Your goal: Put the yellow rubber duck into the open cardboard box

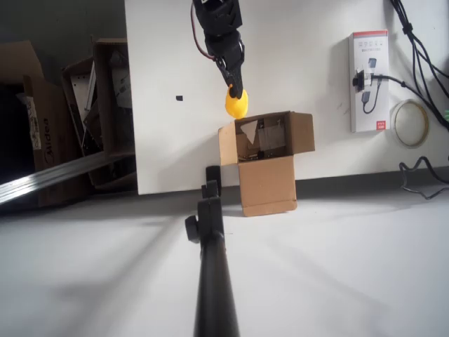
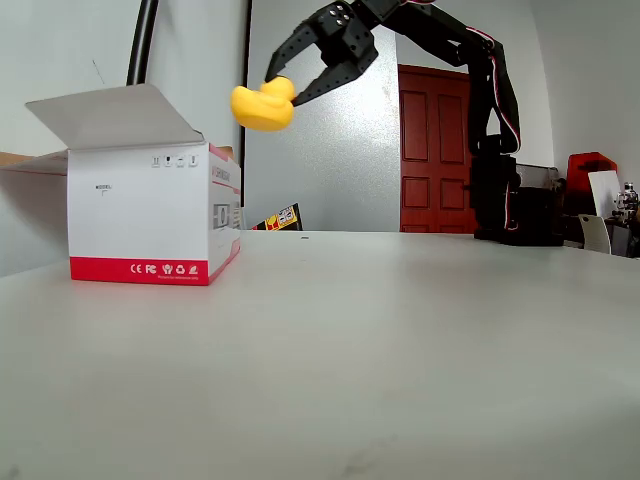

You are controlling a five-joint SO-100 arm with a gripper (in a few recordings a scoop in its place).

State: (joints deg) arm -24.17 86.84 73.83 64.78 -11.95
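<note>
Listing from the near edge outward, we record first a black camera pole [image 1: 212,281] in the overhead view, rising over the pale bench [image 1: 337,253] and partly screening the foreground. Beyond it stands the open cardboard box [image 1: 266,158], brown corrugated, mouth upward, flaps spread, one long flap hanging toward the viewer; we judge the spread flaps leave the mouth free for a drop from above.

Just beyond the box's far rim we note the yellow rubber duck [image 1: 236,104], held aloft and clear of the bench, as the fixed view confirms [image 2: 262,105]. The gripper [image 2: 285,88], black, has its jaws clenched on the duck near its upper end, so the toy hangs below them. We judge the carry nearly done: the duck sits beside the mouth, not yet over it.

To the right in the overhead view lie a white and red carton [image 1: 369,81] with a cable plugged at it, and a roll of tape [image 1: 410,123].

Room: a red door [image 2: 434,150] and grey wall behind the arm; dark printed cardboard boxes [image 1: 49,126] on the floor beside the bench.
</note>
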